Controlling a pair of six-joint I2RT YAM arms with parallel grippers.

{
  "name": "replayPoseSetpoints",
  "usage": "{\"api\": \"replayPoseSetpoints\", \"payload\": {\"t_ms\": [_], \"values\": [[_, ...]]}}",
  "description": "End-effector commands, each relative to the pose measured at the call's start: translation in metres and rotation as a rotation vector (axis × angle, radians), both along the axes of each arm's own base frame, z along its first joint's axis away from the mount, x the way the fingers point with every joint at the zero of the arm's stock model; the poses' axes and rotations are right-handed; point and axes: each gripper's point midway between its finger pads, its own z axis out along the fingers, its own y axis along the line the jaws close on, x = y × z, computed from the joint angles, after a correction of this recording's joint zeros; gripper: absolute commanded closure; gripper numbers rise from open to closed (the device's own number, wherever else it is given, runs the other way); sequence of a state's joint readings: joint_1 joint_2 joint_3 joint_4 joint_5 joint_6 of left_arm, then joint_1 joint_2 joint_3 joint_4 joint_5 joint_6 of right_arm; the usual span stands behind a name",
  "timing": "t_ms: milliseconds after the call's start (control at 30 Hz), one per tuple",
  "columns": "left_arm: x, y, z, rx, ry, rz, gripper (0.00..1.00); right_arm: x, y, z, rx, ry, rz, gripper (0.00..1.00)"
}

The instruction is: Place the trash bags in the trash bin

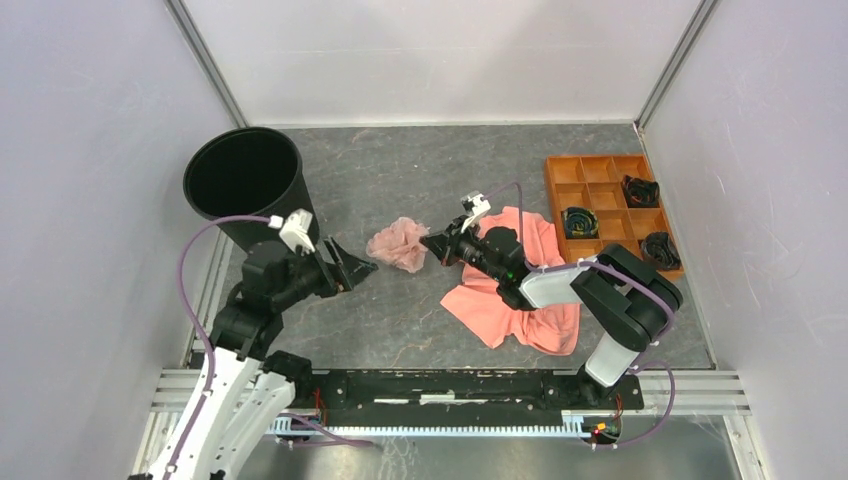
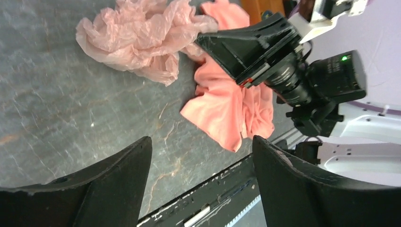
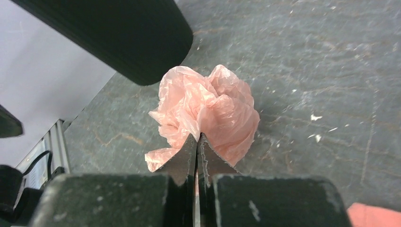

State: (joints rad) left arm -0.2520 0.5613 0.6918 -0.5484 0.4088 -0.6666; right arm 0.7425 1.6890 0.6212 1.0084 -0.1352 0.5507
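The pale pink trash bag (image 1: 398, 243) hangs crumpled from my right gripper above the grey table between the two arms. It also shows in the left wrist view (image 2: 137, 38) and the right wrist view (image 3: 208, 111). My right gripper (image 1: 430, 243) is shut on the bag's near edge (image 3: 197, 137), with a sliver of pink between its jaws. My left gripper (image 1: 358, 265) is open and empty, a little left of the bag, with its jaws wide apart (image 2: 201, 151). The black trash bin (image 1: 245, 183) stands upright at the back left and also shows in the right wrist view (image 3: 118, 33).
A coral-orange cloth (image 1: 515, 290) lies under my right arm and also shows in the left wrist view (image 2: 231, 109). An orange compartment tray (image 1: 610, 205) with black items stands at the back right. White walls enclose the table.
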Motion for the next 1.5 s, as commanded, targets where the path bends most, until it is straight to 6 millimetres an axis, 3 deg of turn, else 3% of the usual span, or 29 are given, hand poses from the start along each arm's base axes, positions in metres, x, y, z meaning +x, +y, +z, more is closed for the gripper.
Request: {"api": "replayPoseSetpoints", "payload": {"t_ms": [0, 133, 233, 367, 533, 667, 867, 1000, 1167, 1267, 1467], "values": [[0.004, -0.006, -0.024, 0.007, 0.044, 0.091, 0.18, -0.015, 0.009, 0.031, 0.094, -0.066, 0.053, 1.00], [0.013, -0.019, -0.052, 0.161, 0.062, 0.160, 0.19, -0.016, 0.015, 0.029, 0.079, -0.059, 0.083, 1.00], [0.025, -0.028, -0.056, 0.277, 0.031, 0.240, 0.17, -0.014, 0.013, 0.023, 0.069, -0.048, 0.073, 1.00], [0.047, -0.022, -0.058, 0.339, 0.011, 0.376, 0.11, -0.016, 0.015, 0.024, 0.075, -0.048, 0.085, 1.00], [0.064, -0.043, -0.073, 0.368, 0.033, 0.362, 0.01, -0.019, 0.018, 0.024, 0.091, -0.040, 0.101, 1.00], [0.076, -0.053, -0.077, 0.400, 0.038, 0.360, 0.03, -0.022, 0.021, 0.025, 0.113, -0.036, 0.122, 1.00], [0.087, -0.062, -0.095, 0.444, 0.077, 0.330, 0.35, -0.023, 0.020, 0.026, 0.121, -0.038, 0.124, 1.00], [0.082, -0.059, -0.109, 0.486, 0.106, 0.309, 0.59, -0.021, 0.016, 0.024, 0.104, -0.040, 0.101, 1.00], [0.064, -0.037, -0.114, 0.544, 0.125, 0.300, 0.94, -0.009, 0.004, 0.013, 0.037, -0.026, 0.030, 1.00], [0.051, -0.016, -0.108, 0.584, 0.114, 0.304, 0.98, 0.003, -0.008, 0.004, -0.016, -0.011, -0.024, 1.00], [0.029, 0.013, -0.074, 0.562, 0.041, 0.300, 0.98, 0.016, -0.017, -0.009, -0.083, 0.015, -0.029, 1.00]]}}
